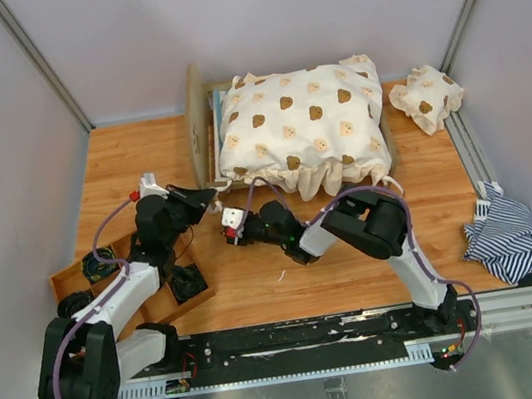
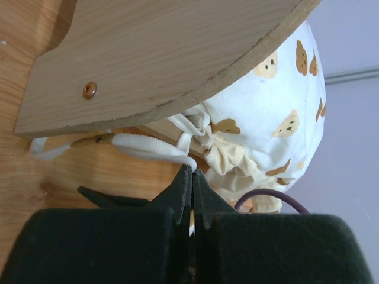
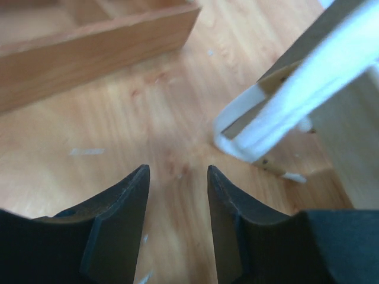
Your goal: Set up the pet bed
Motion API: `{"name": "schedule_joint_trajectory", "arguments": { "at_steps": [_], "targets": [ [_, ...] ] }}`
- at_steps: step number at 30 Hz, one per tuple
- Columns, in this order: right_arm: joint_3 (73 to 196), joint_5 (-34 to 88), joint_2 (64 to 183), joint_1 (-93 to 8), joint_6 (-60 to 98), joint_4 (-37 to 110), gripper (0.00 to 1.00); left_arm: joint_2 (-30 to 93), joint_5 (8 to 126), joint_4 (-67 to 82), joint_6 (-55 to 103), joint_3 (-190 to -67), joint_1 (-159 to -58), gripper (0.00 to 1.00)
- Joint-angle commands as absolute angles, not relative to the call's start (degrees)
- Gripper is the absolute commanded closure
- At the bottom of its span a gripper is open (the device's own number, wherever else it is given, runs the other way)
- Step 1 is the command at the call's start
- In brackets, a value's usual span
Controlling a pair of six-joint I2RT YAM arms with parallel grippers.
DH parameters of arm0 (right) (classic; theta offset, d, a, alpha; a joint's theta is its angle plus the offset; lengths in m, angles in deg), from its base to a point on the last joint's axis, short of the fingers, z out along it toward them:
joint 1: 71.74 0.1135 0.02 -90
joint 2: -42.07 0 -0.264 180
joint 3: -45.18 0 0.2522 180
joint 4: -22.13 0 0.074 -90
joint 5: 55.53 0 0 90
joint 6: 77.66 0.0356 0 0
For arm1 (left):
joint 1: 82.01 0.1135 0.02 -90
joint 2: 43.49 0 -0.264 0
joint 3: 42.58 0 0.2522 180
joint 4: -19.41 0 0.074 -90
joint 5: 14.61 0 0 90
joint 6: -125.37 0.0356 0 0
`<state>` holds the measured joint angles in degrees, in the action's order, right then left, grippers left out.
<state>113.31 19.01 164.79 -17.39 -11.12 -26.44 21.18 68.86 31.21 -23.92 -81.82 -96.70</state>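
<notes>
While the pet bed [image 1: 198, 124] sits at the far middle of the tabletop [image 1: 427, 194], headboard to the left, the bear-print cover [image 1: 300, 123] is draped over it with ruffles hanging off the near edge.

Left end effector [image 2: 192, 177]: fingers together, tips touching the white elastic strap [image 2: 148, 145] under the headboard corner. Cannot tell whether the strap is actually pinched.

Right end effector [image 3: 177, 171]: fingers apart, nothing between them, low over the tabletop just short of the strap loop.

Risks, as judged:
- The strap could slip off the closed tips and spring back, since the contact looks marginal.
- Both end effectors are crowded at one corner, so a reach for the loop could knock them together.
- A hard pull could drag the light frame or tug the cover askew.
</notes>
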Motion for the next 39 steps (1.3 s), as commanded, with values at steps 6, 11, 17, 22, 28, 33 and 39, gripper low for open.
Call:
{"name": "schedule_joint_trajectory", "arguments": {
  "at_steps": [6, 11, 17, 22, 28, 33, 39],
  "targets": [
    [123.44, 38.23, 176.02, -15.96, 12.17, -51.9, 0.54, 21.46, 63.97, 33.18, -31.05, -83.04, -94.58, 1.0],
    [128.26, 42.11, 179.7, -15.75, 13.56, -52.44, 0.53, 21.4, 63.64, 33.33, -31.82, -84.03, -94.44, 1.0],
    [129.96, 38.5, 181.01, -15.53, 14.72, -52.79, 0.57, 21.33, 64.24, 31.93, -30.61, -85.32, -94.49, 1.0],
    [127.1, 39.19, 179.25, -15.58, 16.0, -52.95, 0.8, 21.25, 64.41, 31.93, -30.23, -85.43, -94.48, 1.0],
    [112.38, 34.38, 169.48, -15.89, 12.75, -52.32, 1.0, 19.79, 66.38, 27.7, -23.89, -85.35, -94.39, 1.0],
    [102.4, 25.71, 156.57, -17.57, 7.04, -35.2, 1.0, 18.78, 68.75, 24.51, -18.28, -82.14, -94.38, 1.0],
    [101.68, 26.12, 148.47, -17.01, 0.19, -12.43, 0.94, 22.14, 66.71, 27.82, -17.48, -77.41, -94.38, 1.0]
  ]
}}
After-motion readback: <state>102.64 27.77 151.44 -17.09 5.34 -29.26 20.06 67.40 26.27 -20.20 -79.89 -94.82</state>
